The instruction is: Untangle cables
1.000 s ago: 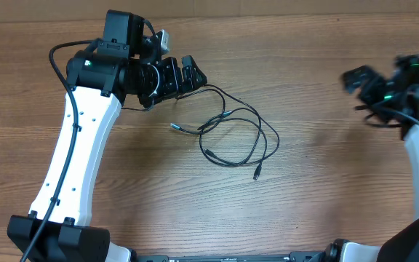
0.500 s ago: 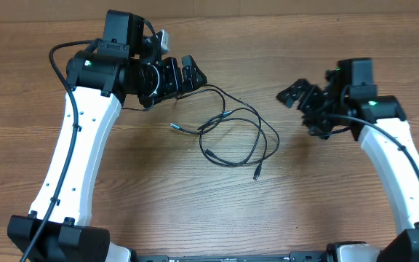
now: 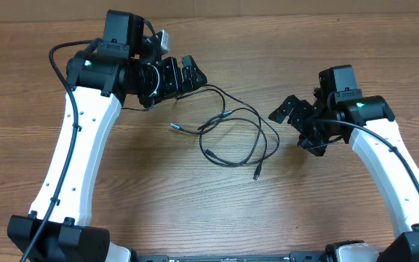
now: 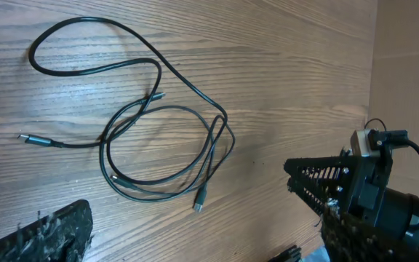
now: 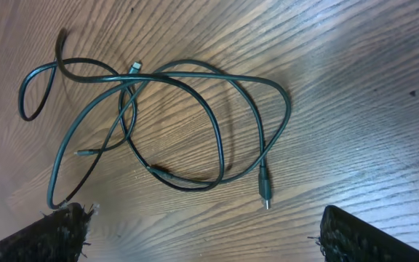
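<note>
Cables (image 3: 222,114) sprawl mid-table, in a loose tangle. My right hand (image 3: 297,127), fingers apart, hovers just beside them. My left hand (image 3: 182,75) is open too.

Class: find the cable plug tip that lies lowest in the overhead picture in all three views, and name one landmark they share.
Overhead: the plug tip lies just below centre, under the loops.
Left wrist: the plug tip lies low, near the middle, below the loops.
Right wrist: the plug tip lies at the lower right of the loops.
Landmark: the hairpin loop, at the tangle's upper left in every view.
</note>
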### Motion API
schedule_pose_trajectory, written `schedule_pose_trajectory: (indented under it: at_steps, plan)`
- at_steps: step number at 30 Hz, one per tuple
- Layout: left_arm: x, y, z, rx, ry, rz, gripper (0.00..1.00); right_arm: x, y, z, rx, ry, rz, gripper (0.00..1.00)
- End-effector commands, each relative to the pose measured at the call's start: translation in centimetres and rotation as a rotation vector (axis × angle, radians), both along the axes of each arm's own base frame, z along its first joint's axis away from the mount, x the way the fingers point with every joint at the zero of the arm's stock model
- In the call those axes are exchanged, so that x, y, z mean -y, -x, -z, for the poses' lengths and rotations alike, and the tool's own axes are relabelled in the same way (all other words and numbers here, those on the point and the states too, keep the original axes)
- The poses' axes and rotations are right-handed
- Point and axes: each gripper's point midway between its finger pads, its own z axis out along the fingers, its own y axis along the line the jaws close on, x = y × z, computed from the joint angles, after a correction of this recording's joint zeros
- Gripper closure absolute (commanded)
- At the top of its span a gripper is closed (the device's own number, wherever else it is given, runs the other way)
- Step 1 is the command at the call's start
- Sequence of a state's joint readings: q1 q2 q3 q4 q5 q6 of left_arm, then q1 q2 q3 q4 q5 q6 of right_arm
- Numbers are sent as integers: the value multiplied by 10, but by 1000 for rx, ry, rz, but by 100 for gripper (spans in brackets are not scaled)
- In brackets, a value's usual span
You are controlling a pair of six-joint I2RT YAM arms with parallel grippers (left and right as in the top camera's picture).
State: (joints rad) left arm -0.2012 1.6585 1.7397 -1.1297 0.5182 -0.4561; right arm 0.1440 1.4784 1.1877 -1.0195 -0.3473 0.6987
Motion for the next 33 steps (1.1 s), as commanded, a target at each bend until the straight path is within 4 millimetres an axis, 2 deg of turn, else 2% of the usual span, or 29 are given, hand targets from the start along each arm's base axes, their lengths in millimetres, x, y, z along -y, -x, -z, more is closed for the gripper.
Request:
schedule_pose_trajectory:
  at_steps: [1,6,20,24,29,33]
  plan:
    - [-2,-2,5,-2,-12,4,0,2,0,-2,3,9,10,0]
    - [-2,-2,5,-2,-12,4,0,3,8,1,-27,18,-1,0]
    - [-2,-2,5,-2,-12,4,0,4,14,2,-49,25,-16,0]
    - [-2,-2,5,-2,-12,4,0,3,7,0,-24,16,2,0]
    - [-2,-2,5,-2,-12,4,0,-1,-9,-6,-3,-37,107,0]
    - [-2,-2,5,-2,-12,4,0,-10,-15,-12,26,-89,90,0]
